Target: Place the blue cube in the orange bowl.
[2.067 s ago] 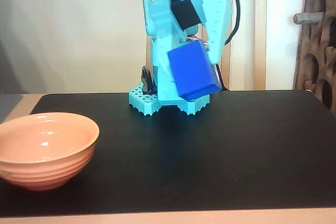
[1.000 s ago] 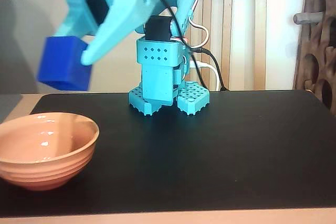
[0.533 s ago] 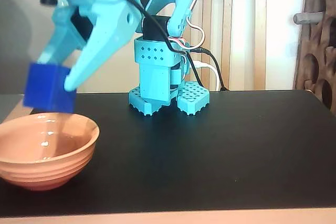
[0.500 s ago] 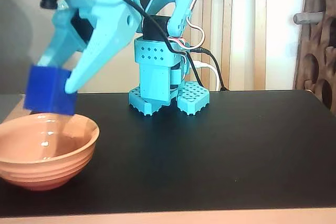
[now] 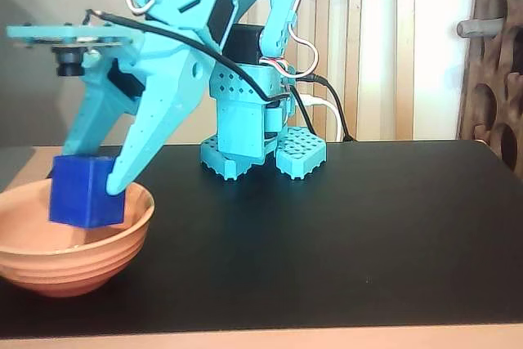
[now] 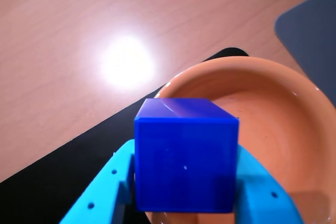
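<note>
**mk_servo:** Since half a second ago the arm has dropped, so the blue cube [image 5: 82, 191] now sits down inside the rim line of the orange bowl [image 5: 49, 263] instead of hanging just above it. Starting nearest the fixed camera: bowl at the front left corner of the black desk [image 5: 343, 234], cube next, then the end effector [image 5: 88, 176] slanting down to it, and the arm's base [image 5: 261, 149] at the back edge.

**tinkerbot9:** Is it still gripped though?

**mk_servo:** Yep. In the wrist view the two cyan fingers [image 6: 113, 182] are pinched on opposite side faces of the cube [image 6: 185, 156], and it looks level between them. Can't tell if its bottom touches the bowl's floor yet.

**tinkerbot9:** How's that cube to handle?

**mk_servo:** My guess: stiff printed plastic, light, flat sides, so a side-to-side pinch across the middle is the right hold. Smooth faces could slip if the squeeze is weak. The bowl [image 6: 273, 119] looks glossy and hard, so the cube may slide or bounce a bit when let go.
</note>
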